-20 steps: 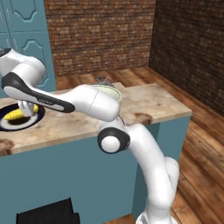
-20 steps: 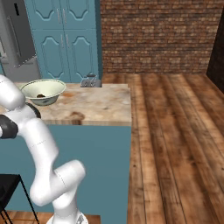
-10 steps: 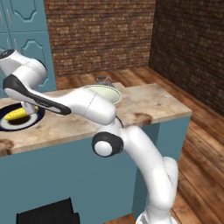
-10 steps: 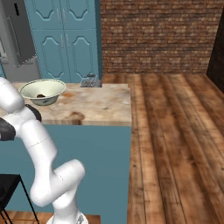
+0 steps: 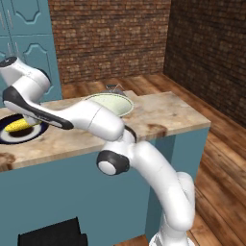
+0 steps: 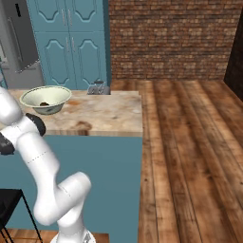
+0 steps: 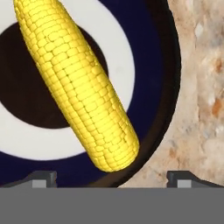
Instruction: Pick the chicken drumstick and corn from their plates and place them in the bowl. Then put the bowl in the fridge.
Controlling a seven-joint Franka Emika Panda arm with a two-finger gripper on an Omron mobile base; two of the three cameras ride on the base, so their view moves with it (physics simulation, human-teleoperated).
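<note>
1. In the hand view the claw [image 7: 111,178] hangs over the corn [image 7: 76,83] with its two dark fingertips [image 7: 41,178] wide apart. Nothing is between them and they do not touch the corn.
2. In this view the yellow corn lies slanted across the plate [image 7: 151,65]. The plate has a dark navy rim, a white ring and a dark middle. One end of the corn reaches the navy rim close to the fingertips.
3. The plate sits on a speckled tan counter [image 7: 201,87].
4. In the left base view the white arm [image 5: 96,120] reaches left across the counter [image 5: 163,115] to the plate [image 5: 9,137] at the left end. The corn [image 5: 18,126] lies on it. The hand hides the claw here.
5. The pale bowl [image 5: 111,102] sits at the far side of the counter, behind the arm, well apart from the plate.
6. In the right base view the bowl [image 6: 45,98] sits on the counter [image 6: 104,114] towards the left. A small dark brown lump, the chicken drumstick [image 6: 44,103], lies inside it.
7. The grey fridge [image 6: 19,42] stands at the far left, beside teal cabinets [image 6: 76,42].
</note>
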